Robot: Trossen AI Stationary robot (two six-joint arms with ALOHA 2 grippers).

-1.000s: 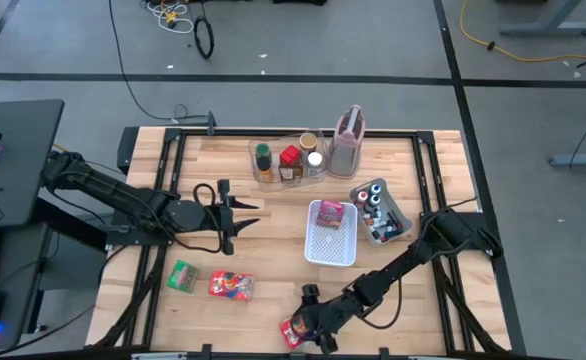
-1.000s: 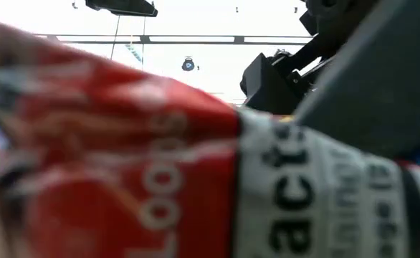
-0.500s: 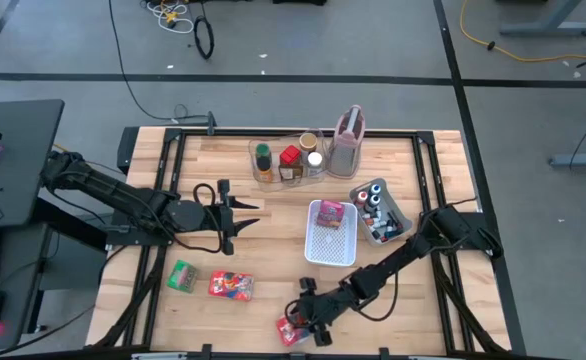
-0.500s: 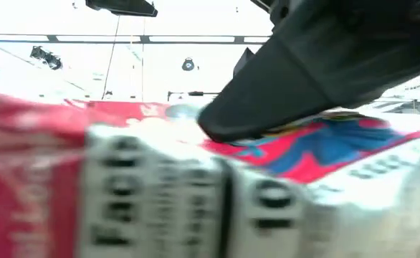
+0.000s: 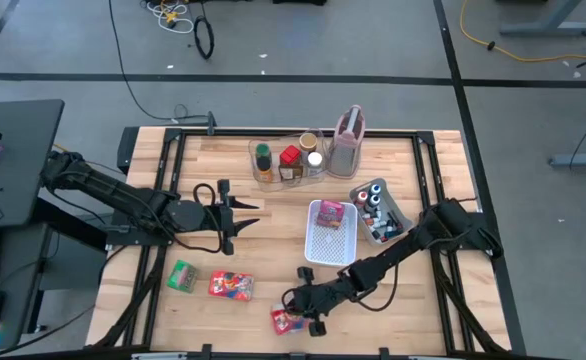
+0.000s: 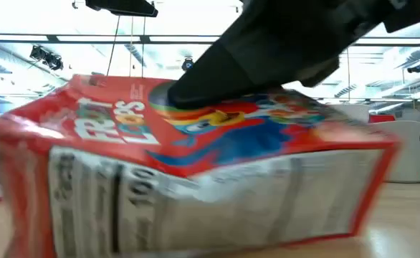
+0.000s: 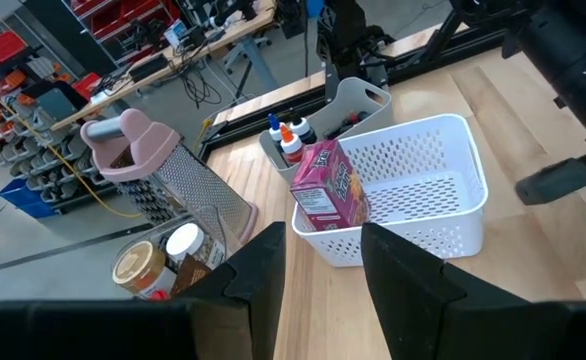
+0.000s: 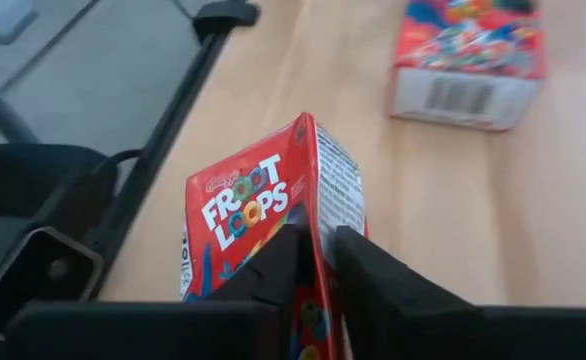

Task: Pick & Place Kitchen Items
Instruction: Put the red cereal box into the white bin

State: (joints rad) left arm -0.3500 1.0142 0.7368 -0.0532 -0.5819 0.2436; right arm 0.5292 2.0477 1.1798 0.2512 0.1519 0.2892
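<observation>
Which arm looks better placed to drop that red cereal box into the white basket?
Right: its gripper already pinches the cereal box, near the basket. The left gripper holds nothing, farther off.

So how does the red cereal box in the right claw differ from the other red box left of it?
The held red cereal box is pinched on an edge by the right claw near the table's front edge; the other red box lies flat and untouched, apart from both claws. The held box looks tilted. Both are small, red cereal packets.
</observation>
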